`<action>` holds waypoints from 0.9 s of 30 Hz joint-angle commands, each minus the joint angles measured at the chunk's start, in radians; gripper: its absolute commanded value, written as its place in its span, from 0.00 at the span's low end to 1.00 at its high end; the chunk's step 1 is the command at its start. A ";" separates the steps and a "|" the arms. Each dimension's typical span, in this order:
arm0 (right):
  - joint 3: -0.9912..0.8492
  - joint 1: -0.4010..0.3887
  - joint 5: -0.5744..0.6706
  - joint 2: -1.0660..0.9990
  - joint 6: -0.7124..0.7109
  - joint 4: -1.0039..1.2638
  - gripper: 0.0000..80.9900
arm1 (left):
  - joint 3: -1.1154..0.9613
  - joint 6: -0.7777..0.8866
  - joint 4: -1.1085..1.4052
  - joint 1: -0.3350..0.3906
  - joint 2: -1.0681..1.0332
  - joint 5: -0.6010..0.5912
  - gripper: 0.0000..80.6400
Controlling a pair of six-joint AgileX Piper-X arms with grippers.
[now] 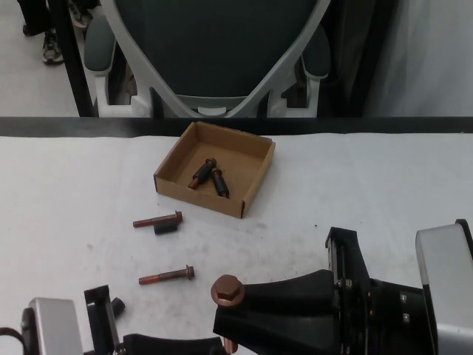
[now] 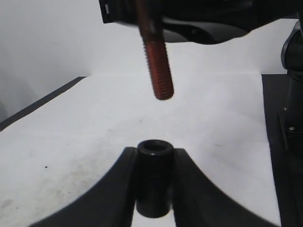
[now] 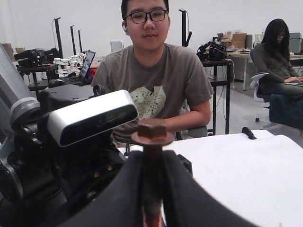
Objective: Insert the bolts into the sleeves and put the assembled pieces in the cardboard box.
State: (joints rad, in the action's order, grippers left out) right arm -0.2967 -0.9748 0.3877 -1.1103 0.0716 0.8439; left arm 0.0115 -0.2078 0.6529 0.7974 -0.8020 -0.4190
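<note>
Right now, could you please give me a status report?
Left gripper shut on sleeve. Right gripper shut on bolt. Bolt above sleeve, not inserted. Nothing between them.

Left gripper [image 2: 155, 158] clamps the sleeve [image 2: 154, 189] upright, right gripper [image 3: 151, 161] hangs just above it, pinching the bolt [image 2: 157, 66] tip-down.

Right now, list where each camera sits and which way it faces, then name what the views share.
High view: behind both arms, looking forward and down over the white bench at the brown cardboard box; the right gripper shows at the near edge.
Left wrist view: on the left arm, looking along the left gripper, shut on the upright black cylindrical sleeve.
Right wrist view: on the right arm, looking level past the right gripper into the room.
Shared: all three show the copper-coloured hex-head bolt held by the right gripper.
</note>
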 commanded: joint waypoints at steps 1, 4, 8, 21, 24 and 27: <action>-0.003 -0.003 0.001 0.007 0.005 0.013 0.00 | -0.012 0.018 0.034 0.004 0.001 -0.024 0.01; -0.003 -0.003 0.001 0.007 0.013 0.013 0.00 | -0.012 0.028 0.073 0.004 0.001 -0.024 0.01; -0.003 -0.003 0.001 0.007 0.016 0.013 0.00 | -0.019 0.040 0.068 0.004 0.001 -0.038 0.01; -0.003 -0.003 0.001 0.007 0.034 0.013 0.00 | -0.019 0.051 0.099 0.004 0.001 -0.054 0.01; -0.003 -0.003 0.001 0.007 0.034 0.013 0.00 | -0.019 0.051 0.117 0.004 0.001 -0.054 0.01; -0.003 -0.005 0.001 0.007 0.034 0.013 0.00 | -0.019 0.051 0.119 0.004 0.001 -0.046 0.01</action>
State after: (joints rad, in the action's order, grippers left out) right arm -0.2967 -0.9763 0.3877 -1.1103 0.0979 0.8441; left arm 0.0070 -0.1577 0.7351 0.7974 -0.8020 -0.4583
